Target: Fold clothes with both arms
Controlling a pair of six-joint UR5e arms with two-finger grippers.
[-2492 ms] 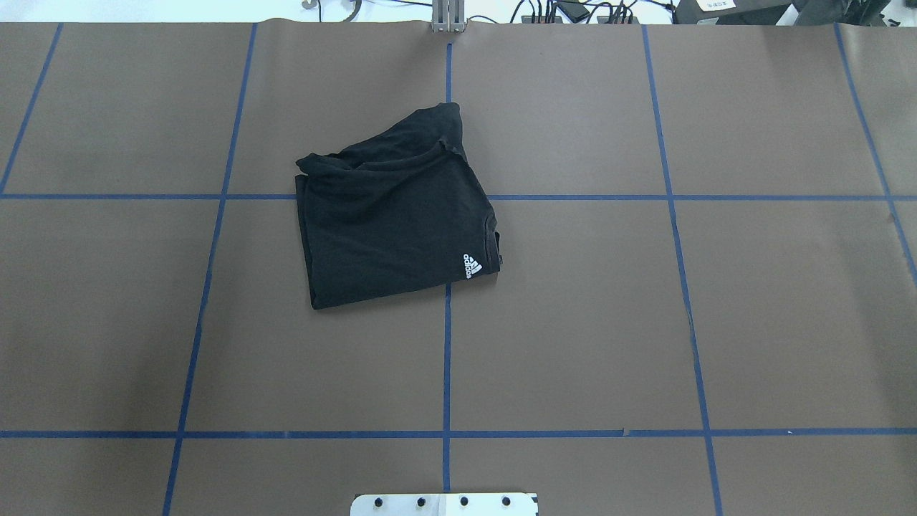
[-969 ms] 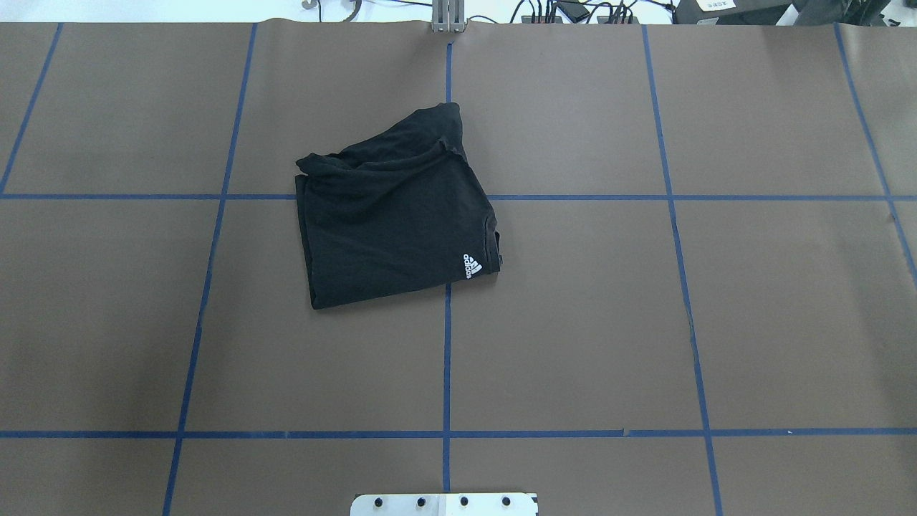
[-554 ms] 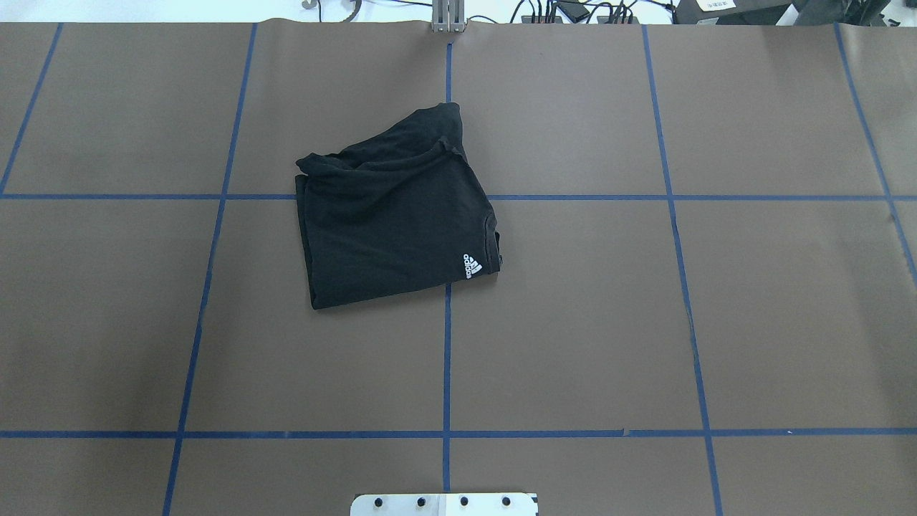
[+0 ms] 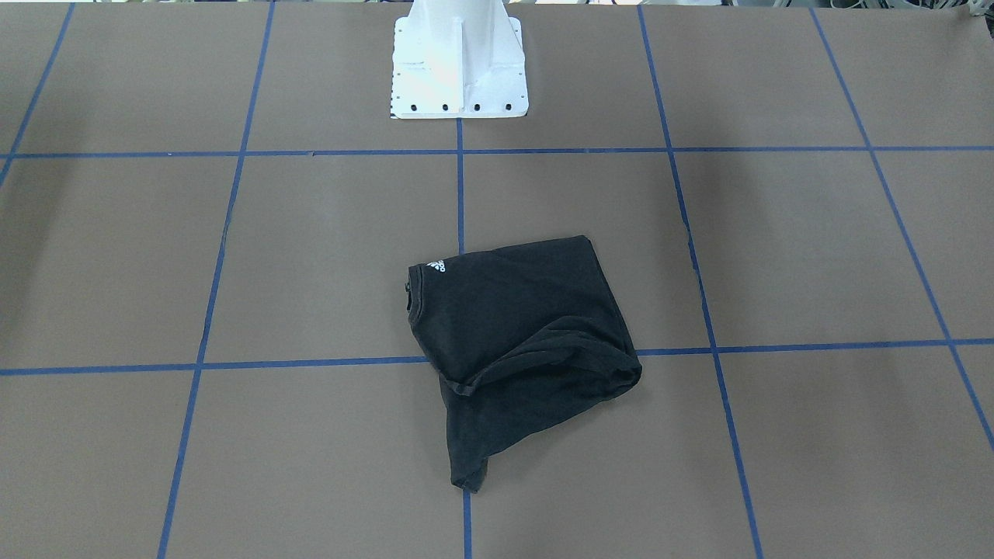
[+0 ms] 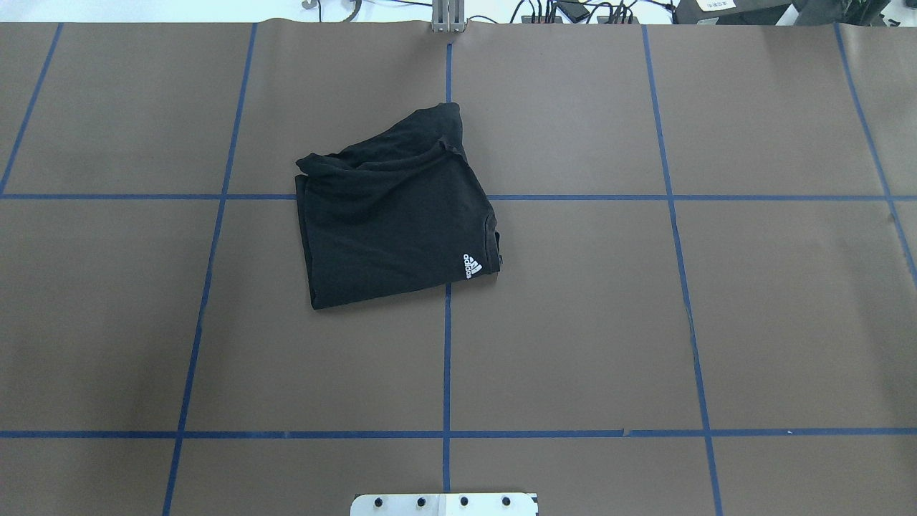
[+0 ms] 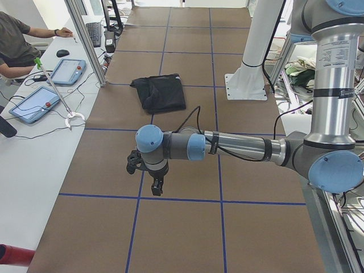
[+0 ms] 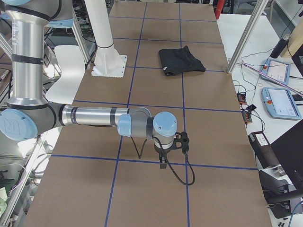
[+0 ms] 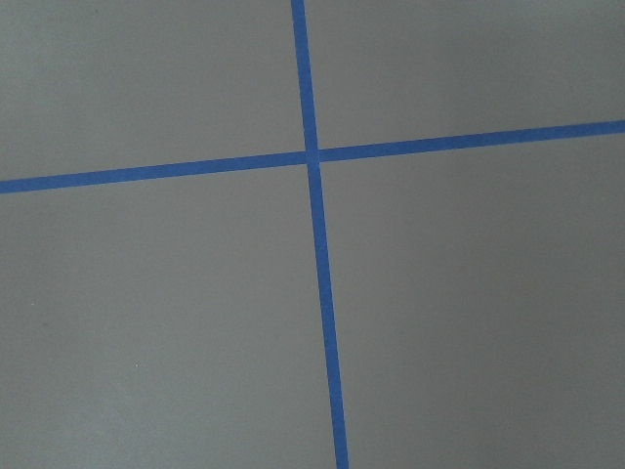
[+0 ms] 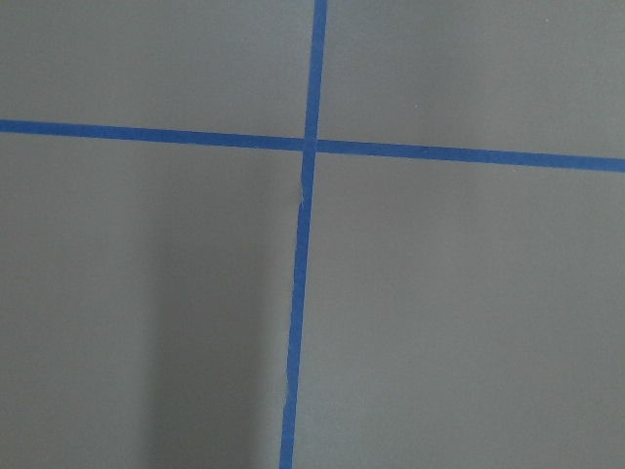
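Left gripper (image 6: 154, 189), right gripper (image 7: 162, 162): empty, whether open or closed indiscernible, above blue tape (image 8: 312, 156); T-shirt (image 5: 390, 222) well apart, near pedestal (image 4: 458, 70).

A robotics lab can be made out, tbh: a table (image 5: 573, 322) wrapped in brown paper and gridded with blue tape (image 5: 446, 358), a white robot pedestal (image 4: 458, 70) bolted on at 12 o'clock in the front-facing view, and teach pendants (image 6: 67, 70) laid on a side bench (image 6: 23, 182).

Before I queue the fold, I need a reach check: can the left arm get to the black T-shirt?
Probably yes: only bare table lies between the left gripper and the T-shirt, with nothing standing in the way.
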